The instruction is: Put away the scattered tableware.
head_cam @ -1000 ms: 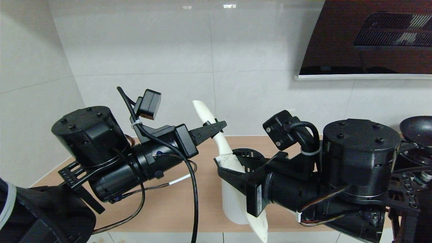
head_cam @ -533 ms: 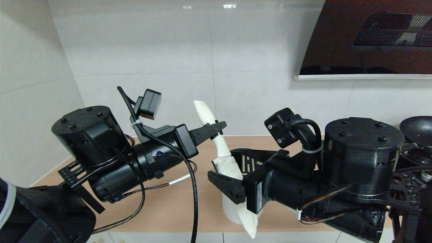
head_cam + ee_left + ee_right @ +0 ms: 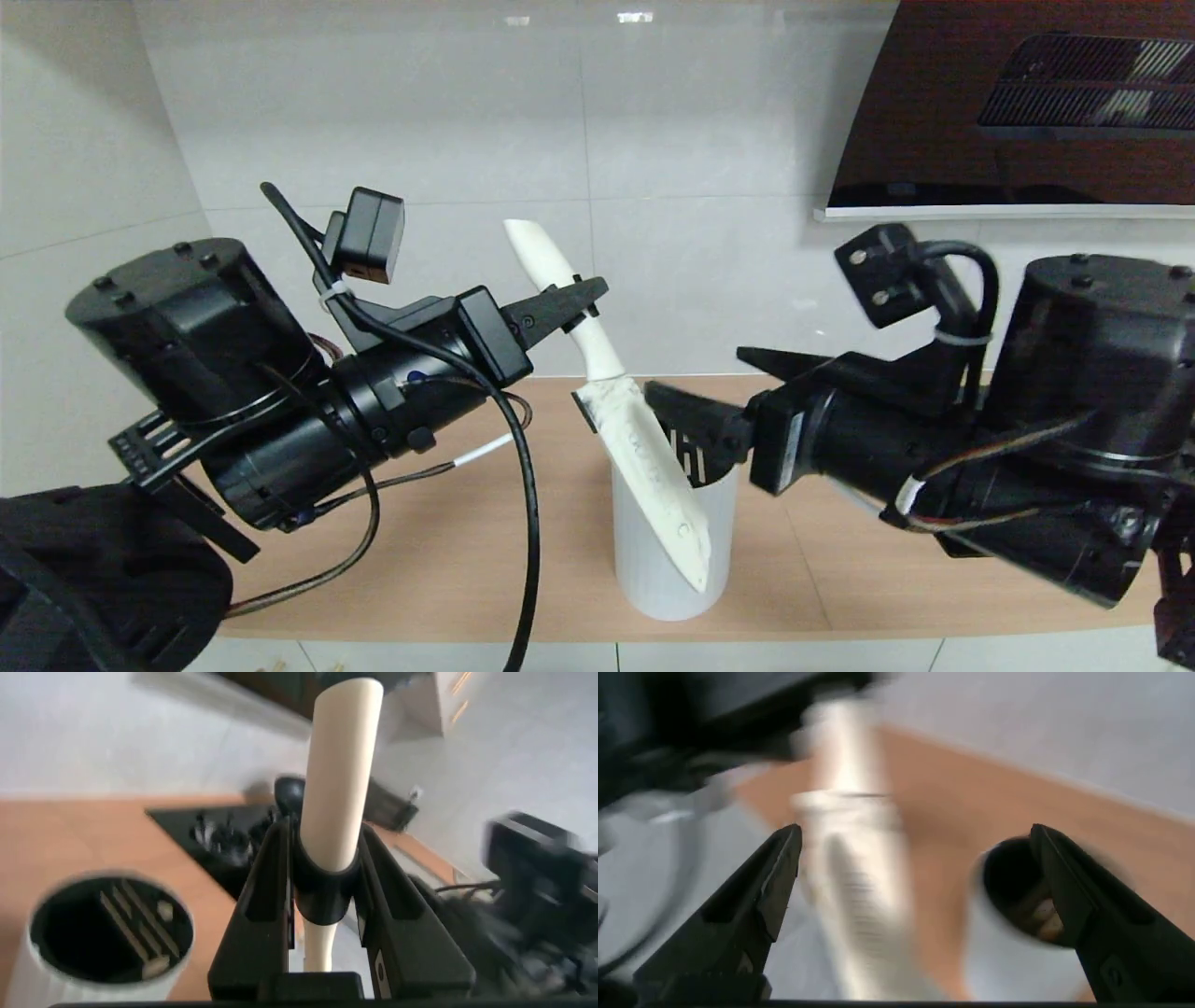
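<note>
Left pincer (image 3: 583, 303) pinches white knife (image 3: 653, 467) by its handle, frame centre | we read its long axis steep, blade down across the white holder (image 3: 653, 579) on the worktop (image 3: 448, 569) | right pincer (image 3: 700, 378) spread, just right of the blade.

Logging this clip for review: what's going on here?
The left gripper is clamped on the handle of a white knife, holding it tilted with the blade pointing down above the wooden counter. The right gripper is open near the blade and grips nothing. A white cylindrical holder stands just below; the knife is not yet inside it.
</note>
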{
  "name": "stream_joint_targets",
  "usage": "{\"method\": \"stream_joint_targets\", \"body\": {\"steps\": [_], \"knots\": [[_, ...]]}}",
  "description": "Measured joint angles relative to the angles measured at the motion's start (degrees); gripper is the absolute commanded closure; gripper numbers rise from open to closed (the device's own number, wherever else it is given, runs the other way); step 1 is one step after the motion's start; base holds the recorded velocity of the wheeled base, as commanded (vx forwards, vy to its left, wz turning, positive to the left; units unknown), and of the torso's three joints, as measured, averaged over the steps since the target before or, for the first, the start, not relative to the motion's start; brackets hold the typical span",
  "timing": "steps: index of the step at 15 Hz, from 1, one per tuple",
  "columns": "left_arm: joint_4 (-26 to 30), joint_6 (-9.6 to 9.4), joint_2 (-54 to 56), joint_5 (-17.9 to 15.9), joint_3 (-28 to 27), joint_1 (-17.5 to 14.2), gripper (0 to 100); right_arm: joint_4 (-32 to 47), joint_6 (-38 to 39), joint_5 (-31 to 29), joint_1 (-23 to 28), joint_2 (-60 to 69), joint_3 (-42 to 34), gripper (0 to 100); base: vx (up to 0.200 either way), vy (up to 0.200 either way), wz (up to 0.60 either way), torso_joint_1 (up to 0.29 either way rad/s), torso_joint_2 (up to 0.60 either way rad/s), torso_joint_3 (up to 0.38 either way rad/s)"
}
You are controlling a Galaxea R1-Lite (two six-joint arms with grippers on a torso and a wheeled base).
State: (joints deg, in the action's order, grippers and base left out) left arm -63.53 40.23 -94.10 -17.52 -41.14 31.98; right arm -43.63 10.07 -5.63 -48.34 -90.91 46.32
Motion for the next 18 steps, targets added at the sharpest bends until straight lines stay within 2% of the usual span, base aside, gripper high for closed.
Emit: {"method": "stream_joint_targets", "body": {"steps": [1,3,5,6,8,9,10,11,12,13,14,16,18], "knots": [[4.77,-1.10,0.74,1.10,-2.73,-0.15,100,-0.07,-0.02,1.01,2.76,1.57,-0.02,0,0.000,0.000,0.00,0.000,0.00,0.000],[17.85,-4.43,1.68,6.81,-11.84,-0.41,100,-0.13,-0.06,4.07,8.79,4.57,0.04,0,0.000,0.000,0.00,0.000,0.00,0.000],[32.52,-10.46,2.06,13.80,-21.35,-0.28,100,0.00,-0.06,5.08,13.25,7.12,0.04,0,0.000,0.000,0.00,0.000,0.00,0.000],[35.23,-13.36,2.29,15.80,-23.98,-0.06,100,0.22,-0.06,5.14,15.04,7.94,-0.11,0,0.000,0.000,0.00,0.000,0.00,0.000],[35.26,-18.07,2.78,20.88,-23.55,1.62,100,0.74,-0.11,4.92,18.32,8.50,-0.55,0,0.000,0.000,0.00,0.000,0.00,0.000],[34.44,-19.30,2.43,23.70,-23.08,3.00,100,1.10,-0.17,4.77,18.96,8.50,-0.62,0,0.000,0.000,0.00,0.000,0.00,0.000],[32.02,-20.11,1.46,28.47,-23.32,4.35,100,1.40,-0.33,4.71,19.32,8.30,-0.71,0,0.000,0.000,0.00,0.000,0.00,0.000],[29.23,-21.21,-0.09,35.28,-24.48,5.36,100,1.51,-0.41,4.71,19.54,7.95,-0.74,0,0.000,0.000,0.00,0.000,0.00,0.000],[26.64,-22.77,-1.79,40.36,-26.03,6.12,100,1.51,-0.44,4.71,19.63,7.58,-0.77,0,0.000,0.000,0.00,0.000,0.00,0.000],[22.25,-25.32,-3.85,44.03,-27.82,7.13,100,1.56,-0.44,4.71,19.70,7.25,-0.84,0,0.000,0.000,0.00,0.000,0.00,0.000],[19.52,-27.04,-5.60,45.29,-28.81,8.18,100,1.56,-0.44,4.68,19.81,7.06,-0.84,0,0.000,0.000,0.00,0.000,0.00,0.000],[17.65,-28.93,-8.44,45.43,-29.06,9.50,100,1.56,-0.41,4.66,19.87,7.00,-0.77,0,0.000,0.000,0.00,0.000,0.00,0.000],[17.46,-29.54,-10.89,45.87,-28.89,10.22,100,1.56,-0.44,4.68,19.87,6.86,-0.73,0,0.000,0.000,0.00,0.000,0.00,0.000]]}}
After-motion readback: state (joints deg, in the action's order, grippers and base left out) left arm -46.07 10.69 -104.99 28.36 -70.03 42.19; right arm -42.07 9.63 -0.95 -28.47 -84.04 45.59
